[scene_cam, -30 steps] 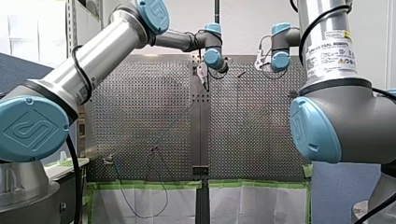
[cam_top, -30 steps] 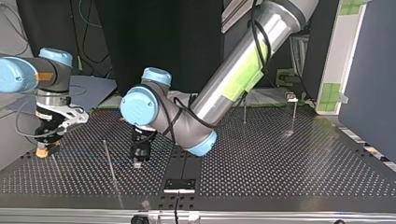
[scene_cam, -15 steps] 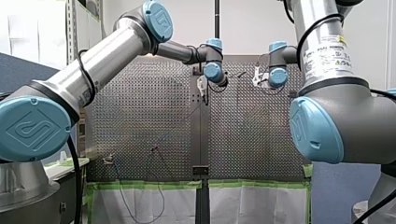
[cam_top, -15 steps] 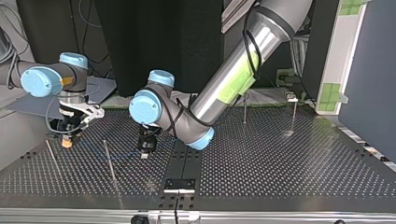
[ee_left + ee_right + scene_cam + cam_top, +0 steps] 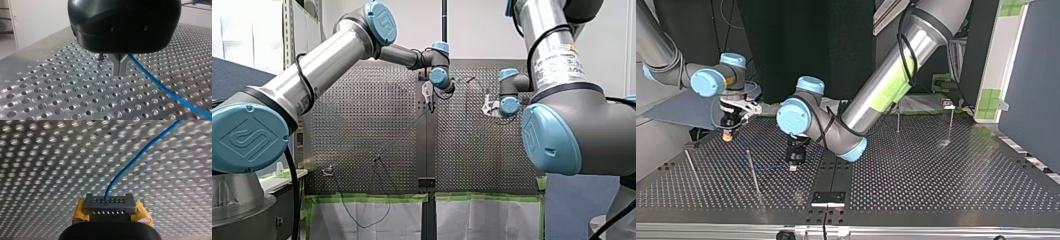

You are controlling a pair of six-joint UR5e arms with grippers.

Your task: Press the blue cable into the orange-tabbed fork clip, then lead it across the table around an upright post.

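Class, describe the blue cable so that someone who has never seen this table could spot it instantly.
Start at the perforated metal table and find my right pincer, the one with yellow pads. A thin line leaves its grip and stretches over the holes to my left pincer: the blue cable. It alone is blue and bending; the posts are grey, stiff, upright.

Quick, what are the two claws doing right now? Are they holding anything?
Left claw: closed, pinching the blue cable.
Right claw: closed on the same blue cable.
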